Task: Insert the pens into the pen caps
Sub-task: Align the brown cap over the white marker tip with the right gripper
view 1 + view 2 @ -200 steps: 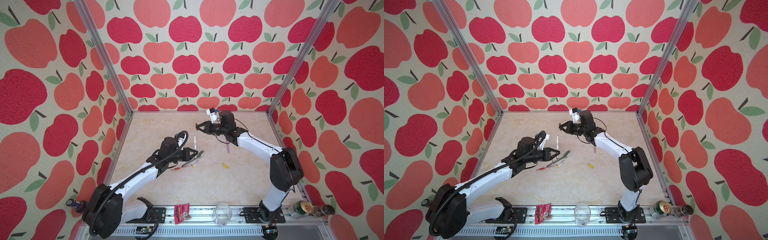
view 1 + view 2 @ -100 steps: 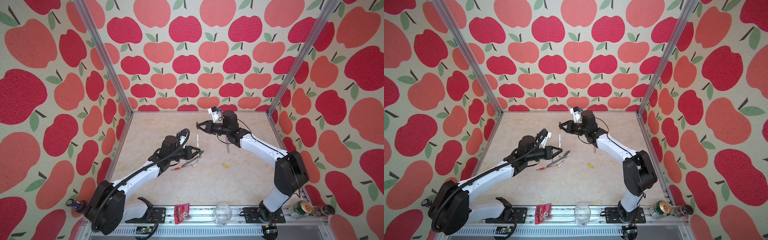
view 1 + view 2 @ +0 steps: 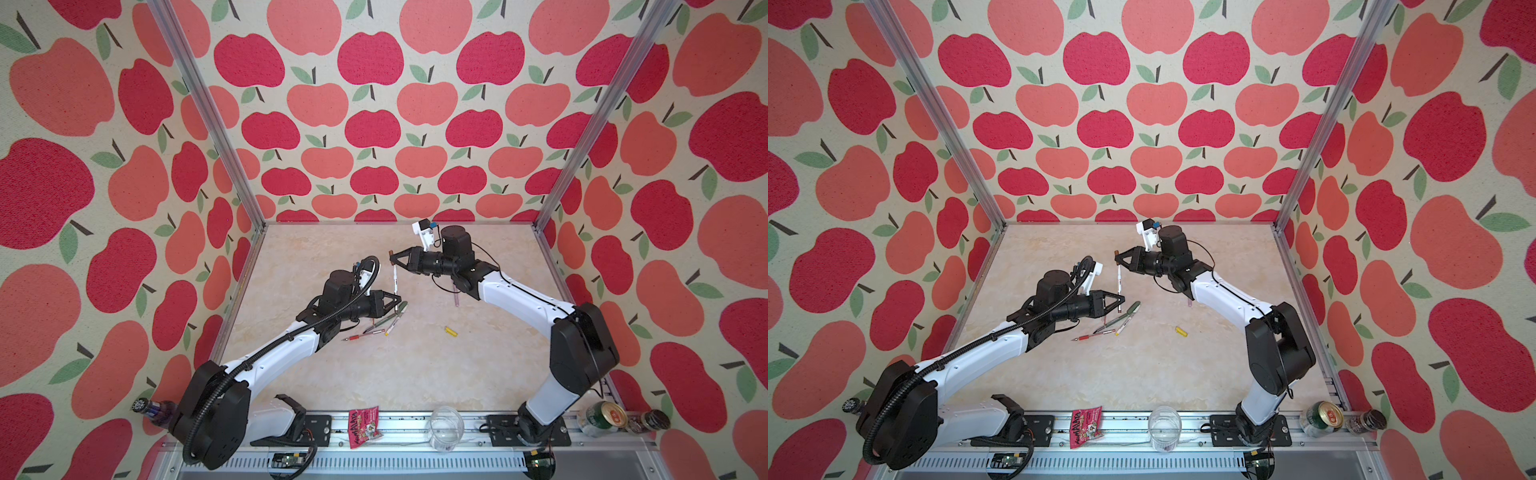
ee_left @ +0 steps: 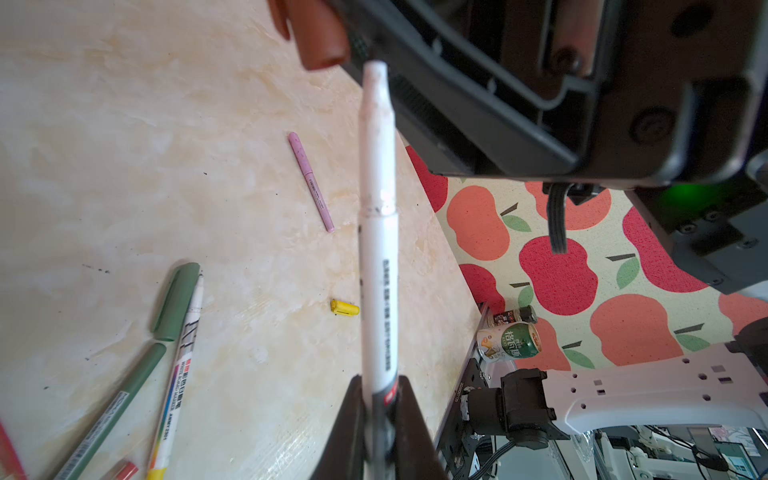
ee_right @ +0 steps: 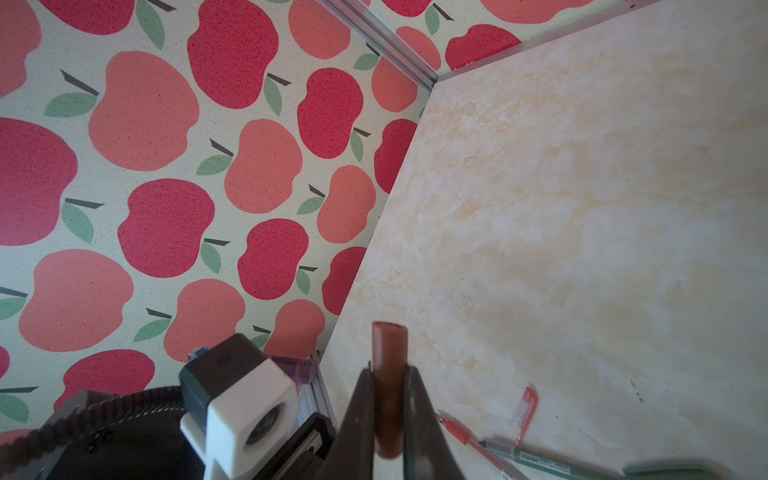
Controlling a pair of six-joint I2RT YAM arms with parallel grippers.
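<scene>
My left gripper [image 3: 398,300] [image 4: 380,386] is shut on the lower end of a white-barrelled pen [image 3: 395,282] [image 4: 378,232], holding it upright above the table. My right gripper [image 3: 391,254] [image 5: 388,372] is shut on a brown pen cap [image 4: 320,37] [image 5: 389,353] just above the pen's tip, slightly off to one side. The two look close but apart. Under the left gripper lie green, red and white pens [image 3: 382,322] in a loose heap. A lilac-pink pen [image 3: 456,297] and a yellow cap [image 3: 451,331] lie to the right. In the right wrist view a red cap [image 5: 525,409] lies by the red pen [image 5: 461,436].
Along the front rail lie a red snack packet [image 3: 365,422], a clear glass cup [image 3: 446,424], a green can [image 3: 604,417] and a small jar [image 3: 650,420]. A bottle [image 3: 151,409] stands at the front left. Apple-patterned walls close in three sides.
My left gripper has shifted slightly up and right with the white pen, nearer the brown cap. The right gripper has stayed nearly still while its elbow swung a little outward.
</scene>
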